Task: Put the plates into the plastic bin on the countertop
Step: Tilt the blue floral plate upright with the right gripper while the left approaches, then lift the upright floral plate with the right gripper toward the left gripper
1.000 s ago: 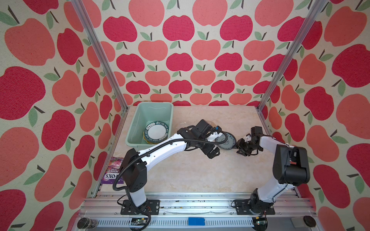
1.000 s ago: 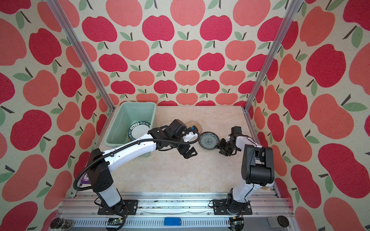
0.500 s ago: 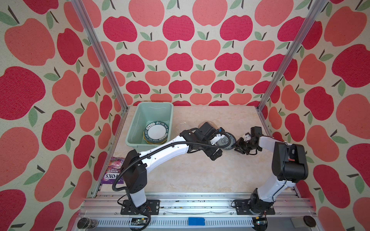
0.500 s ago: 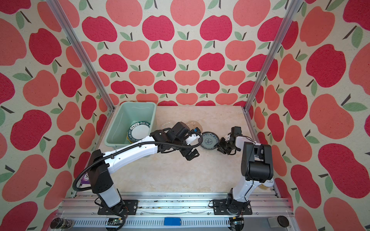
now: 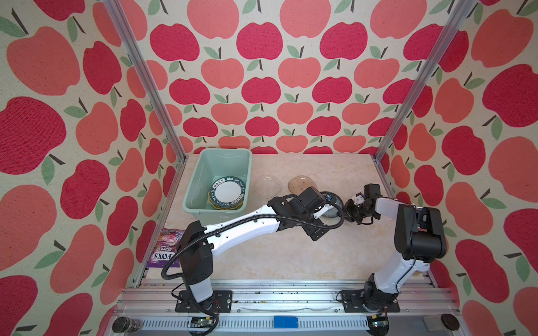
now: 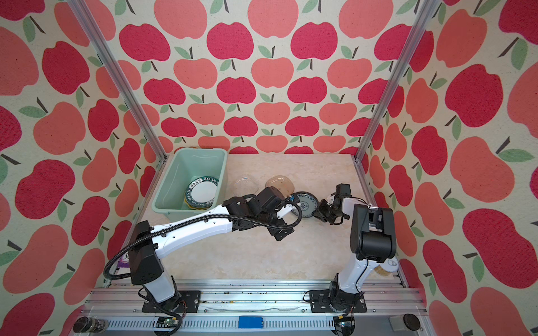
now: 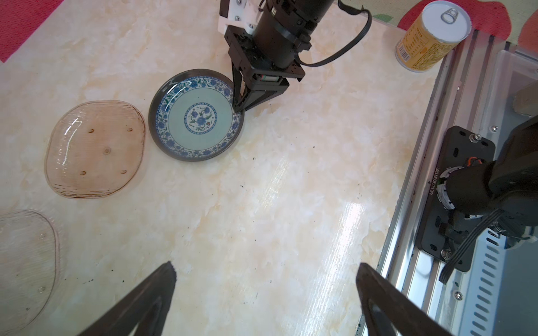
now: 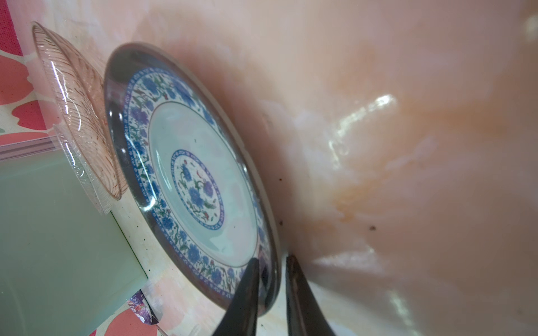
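**Entry: patterned plate, rim grasp**

Position: The grey-blue patterned plate (image 7: 195, 116) lies flat on the desk (image 5: 276, 250). It is the farthest from the plastic bin (image 5: 203, 180) of the three plates still outside it. Going outward from the bin, the clear glass plate (image 5: 267, 187) is nearest, then the amber glass plate (image 5: 300, 184), which sits just beside the patterned one.

End effectors: The right end effector (image 8: 272, 261) is closed down to a narrow gap on the patterned plate's rim. One finger sits inside the lip and one outside, on the side away from the bin, and the plate is not yet lifted. The left end effector (image 7: 266, 267) is spread wide and holds nothing. It hovers over bare desk in front of the amber and patterned plates, on the side toward the robot's base.

Handling (judgement): The plate looks like glazed ceramic, so stiff, brittle, and fairly heavy for its size. The gloss suggests it is slippery. Lying flat, only its upturned rim gives any purchase. A one-sided rim pinch leaves the weight hanging off-centre, so the plate may swivel or slide out. It should be set down softly onto the stack in the bin to avoid chipping. The two glass plates look at least as fragile and will likely need the same lip grasp.

Counts:
- Bin: 1
- Plates on desk: 3
- Plates in bin: a stack topped by a white lettered-rim plate (image 5: 227, 192), with a yellow edge beneath. The exact number cannot be told.
- Other items: 1 yellow can (image 7: 431, 35) and 1 purple packet (image 5: 166, 253).
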Controlling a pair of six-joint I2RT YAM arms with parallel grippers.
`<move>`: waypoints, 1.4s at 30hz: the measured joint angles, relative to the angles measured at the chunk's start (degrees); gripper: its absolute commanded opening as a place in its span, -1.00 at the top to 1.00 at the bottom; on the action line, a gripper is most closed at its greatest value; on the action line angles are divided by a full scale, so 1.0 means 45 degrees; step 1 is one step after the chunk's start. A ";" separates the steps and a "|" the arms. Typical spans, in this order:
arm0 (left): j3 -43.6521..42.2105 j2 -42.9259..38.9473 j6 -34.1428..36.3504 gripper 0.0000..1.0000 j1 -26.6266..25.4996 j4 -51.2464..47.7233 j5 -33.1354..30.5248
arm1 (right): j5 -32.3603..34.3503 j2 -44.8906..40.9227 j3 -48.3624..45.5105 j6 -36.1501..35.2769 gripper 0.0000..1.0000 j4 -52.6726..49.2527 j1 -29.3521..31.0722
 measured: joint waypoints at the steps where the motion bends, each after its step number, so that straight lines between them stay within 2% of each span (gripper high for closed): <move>1: 0.0000 0.0000 0.0039 -0.98 0.0015 -0.0010 -0.0005 | 0.0005 0.0015 0.0000 0.0005 0.70 0.0000 0.0000; 13: 0.0763 0.0520 0.0044 -1.00 -0.0058 -0.0578 -0.0423 | -0.0257 0.0029 0.0102 -0.0087 1.00 0.0005 -0.0049; 18: 0.0767 0.0588 -0.0049 -0.98 0.0121 -0.0695 -0.0423 | -0.0151 -0.0437 0.0102 -0.0355 1.00 -0.0228 -0.0044; 22: 0.0763 0.0568 -0.0413 -0.98 0.0777 -0.0738 -0.0267 | 0.0447 -0.1292 0.0097 -0.0680 1.00 -0.1069 -0.0049; 28: 0.0767 0.0272 -0.1073 -0.99 0.2550 -0.1156 0.1083 | 0.0670 -0.2977 0.0102 -0.0976 1.00 -0.2132 -0.0049; 31: 0.0763 0.0029 -0.1564 -0.91 0.3322 -0.1200 0.1953 | 0.0593 -0.3939 0.0141 -0.1083 1.00 -0.2497 -0.0049; 37: 0.0811 -0.0219 -0.3079 -0.84 0.4605 -0.1190 0.4099 | 0.0000 -0.5430 0.0563 -0.1520 1.00 -0.3366 0.0078; 42: 0.0636 -0.0316 -0.4585 -0.80 0.5391 -0.0699 0.5780 | -0.0661 -0.6353 0.1151 -0.1661 1.00 -0.3750 0.0704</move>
